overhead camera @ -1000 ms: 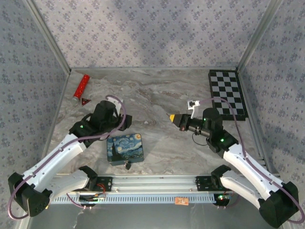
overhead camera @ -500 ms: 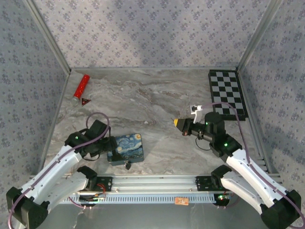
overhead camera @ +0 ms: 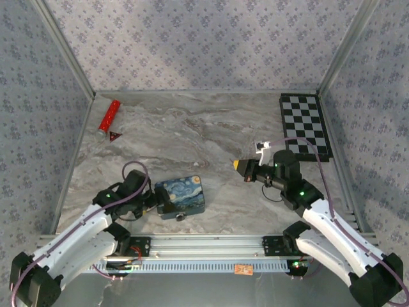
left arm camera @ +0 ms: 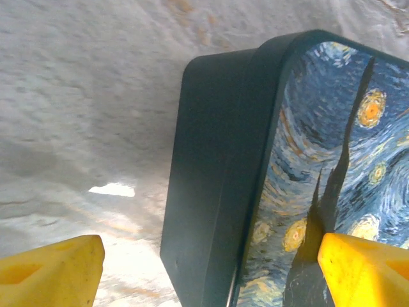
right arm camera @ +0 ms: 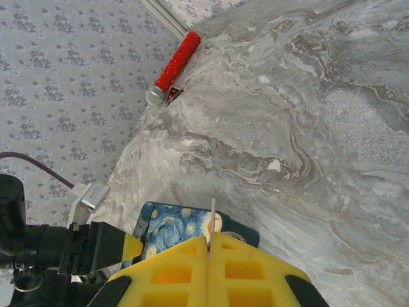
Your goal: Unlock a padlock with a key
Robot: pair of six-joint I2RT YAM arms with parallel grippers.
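Left pincer (overhead camera: 158, 203) open at left end of blue tin (overhead camera: 186, 193) — padlock (overhead camera: 180, 217) just beside tin near side; right pincer (overhead camera: 238, 164) pinching key (right arm camera: 212, 220); red cylinder (overhead camera: 107, 117) far left.

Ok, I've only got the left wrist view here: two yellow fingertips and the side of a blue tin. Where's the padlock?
Observer: In the top view the padlock lies right at the near edge of the tin, while the left gripper stands open at the tin's left end.
Operator: And the right arm?
Observer: The right gripper hangs over mid-table, up and to the right of the tin and well apart from it.
Operator: Holding anything?
Observer: The right wrist view shows what looks like the key, a thin silvery strip poking out between its shut fingers.
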